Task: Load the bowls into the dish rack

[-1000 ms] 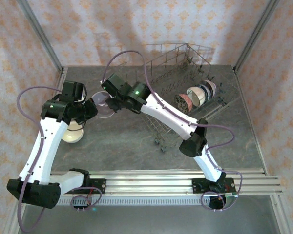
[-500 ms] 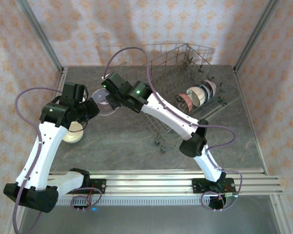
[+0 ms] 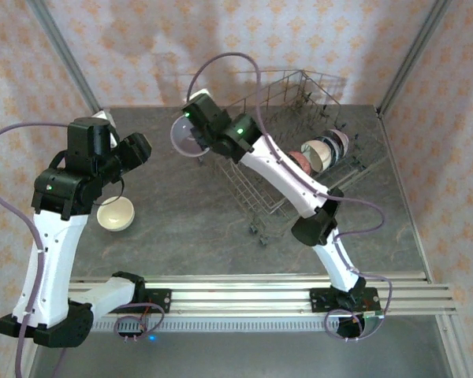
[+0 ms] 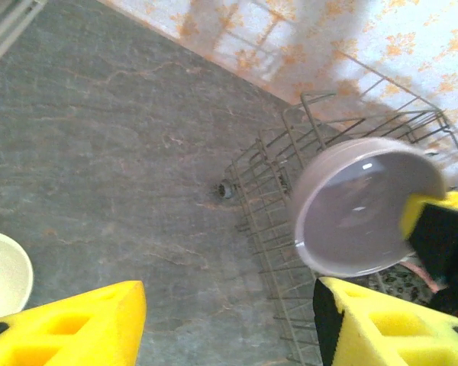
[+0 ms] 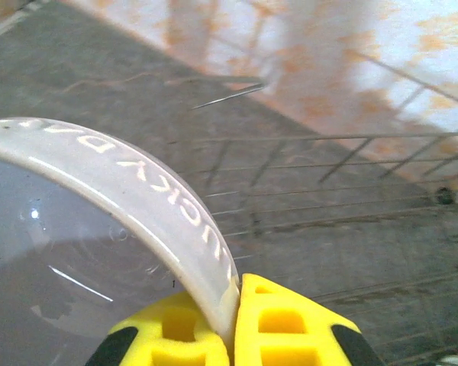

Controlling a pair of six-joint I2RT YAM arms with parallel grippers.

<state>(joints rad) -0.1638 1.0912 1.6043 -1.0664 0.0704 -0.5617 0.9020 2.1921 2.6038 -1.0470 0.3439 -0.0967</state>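
1. Plainly, our right gripper (image 5: 233,311) is clenched on the rim of the mauve bowl (image 3: 181,135), with one yellow finger inside the rim and the other outside.
2. We see that bowl held on edge in the air, just off the left corner of the dish rack (image 3: 299,83). Its hollow is turned away from the rack.
3. Our left gripper (image 3: 138,147) hangs well to the left of the rack. Its yellow fingers are spread wide with nothing between them, and from its wrist camera we look into the mauve bowl's hollow.
4. We find a cream bowl (image 3: 115,213) sitting upright on the grey table (image 3: 205,228). It is left of the rack, nearer the arm bases and well apart from the rack's wires.
5. Inside the rack, toward its right side, three bowls (image 3: 319,153) stand on edge in a row among the tines. We make out one red-pink, one white, and one with a dark band.
6. We note the rack stands skewed on the table, with a small wheel at its near corner.
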